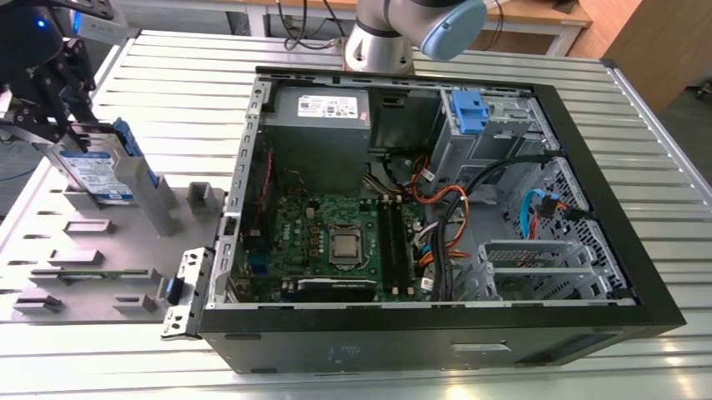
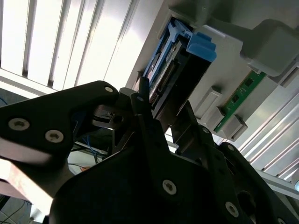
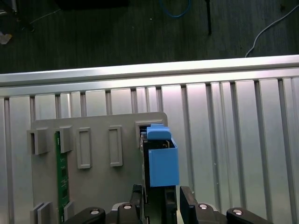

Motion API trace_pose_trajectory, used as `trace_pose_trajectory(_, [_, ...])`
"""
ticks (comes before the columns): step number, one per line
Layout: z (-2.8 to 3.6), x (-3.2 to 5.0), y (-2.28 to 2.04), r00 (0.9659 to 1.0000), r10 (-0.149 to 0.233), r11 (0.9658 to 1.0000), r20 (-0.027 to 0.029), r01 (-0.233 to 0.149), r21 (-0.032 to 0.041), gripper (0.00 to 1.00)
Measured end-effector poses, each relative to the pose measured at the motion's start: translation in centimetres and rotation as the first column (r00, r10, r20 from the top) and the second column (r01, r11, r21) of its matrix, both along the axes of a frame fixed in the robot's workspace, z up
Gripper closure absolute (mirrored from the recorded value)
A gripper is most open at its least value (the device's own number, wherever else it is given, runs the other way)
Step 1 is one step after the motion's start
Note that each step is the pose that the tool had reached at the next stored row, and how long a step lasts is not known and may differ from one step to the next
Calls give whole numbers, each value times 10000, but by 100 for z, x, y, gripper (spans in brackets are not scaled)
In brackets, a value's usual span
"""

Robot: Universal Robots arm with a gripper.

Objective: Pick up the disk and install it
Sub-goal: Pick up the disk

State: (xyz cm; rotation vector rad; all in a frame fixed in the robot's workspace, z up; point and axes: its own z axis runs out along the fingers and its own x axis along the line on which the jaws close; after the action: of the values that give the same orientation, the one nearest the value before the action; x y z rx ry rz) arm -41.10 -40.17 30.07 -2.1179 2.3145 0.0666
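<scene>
The disk (image 1: pixel 98 171) stands on edge, tilted, in a slot of the grey holder plate (image 1: pixel 67 287) at the exterior view's left. It is silver-grey with a white-and-blue label and a blue bracket. My gripper (image 1: pixel 73 129) comes down on its upper edge. In both wrist views the black fingers sit tight against the two flat sides of the disk (image 2: pixel 175 70) (image 3: pixel 162 161), with my gripper (image 2: pixel 164 100) (image 3: pixel 161 192) shut on it. The disk's lower end still looks level with the plate's slot.
The open computer case (image 1: pixel 445 350) lies to the exterior view's right of the plate, showing motherboard, cables and a drive cage with a blue bracket (image 1: pixel 468 112). A green memory module (image 3: pixel 60 177) lies in the plate. The arm's base (image 1: pixel 384 42) stands behind the case on a slatted metal table.
</scene>
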Motion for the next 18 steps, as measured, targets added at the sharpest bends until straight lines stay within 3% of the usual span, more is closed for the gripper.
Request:
trace_pose_trajectory(14, [0, 0, -3, 10000, 0, 10000, 1, 0, 1, 55])
trace_pose_trajectory(17, [0, 0, -3, 10000, 0, 10000, 1, 0, 0, 57])
trace_pose_trajectory(18, [0, 0, -3, 10000, 0, 10000, 1, 0, 1, 64])
